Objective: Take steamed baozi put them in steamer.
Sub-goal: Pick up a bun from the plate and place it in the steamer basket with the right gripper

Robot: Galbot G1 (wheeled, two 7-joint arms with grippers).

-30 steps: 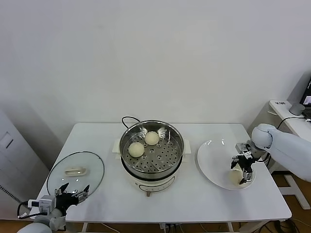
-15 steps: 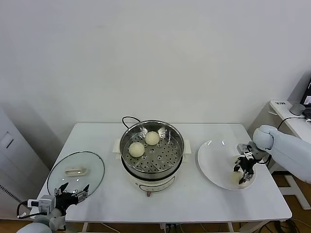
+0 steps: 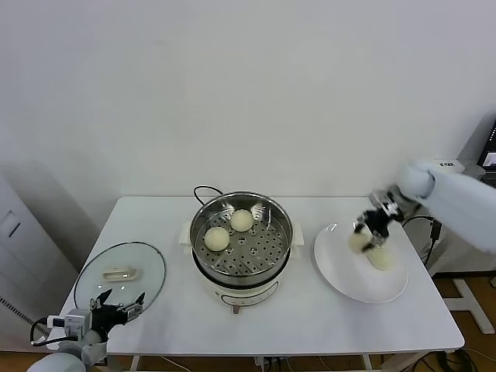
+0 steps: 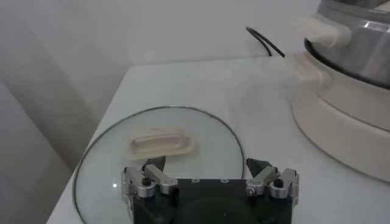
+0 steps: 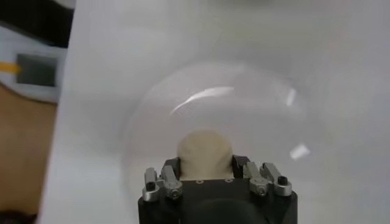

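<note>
Lift is the change in the head view: the right gripper (image 3: 364,235), which was down on the near-right part of the plate (image 3: 341,275) a second ago, now hangs above the plate's far side, clamped on a baozi (image 3: 358,242). A fourth bun (image 3: 381,258) lies on the plate just beside and below it. Two buns (image 3: 216,239) sit on the perforated tray of the steamer (image 3: 242,240), so this looks like the third transfer, with the carry over the steamer rim to come.

The left wrist view shows the left gripper (image 4: 210,176), parked with fingers spread, at the table's near-left corner over the glass lid (image 4: 159,152).

The right wrist view confirms the grip: the pale bun (image 5: 205,152) is pinched between the fingers, with the plate (image 5: 262,115) below.
</note>
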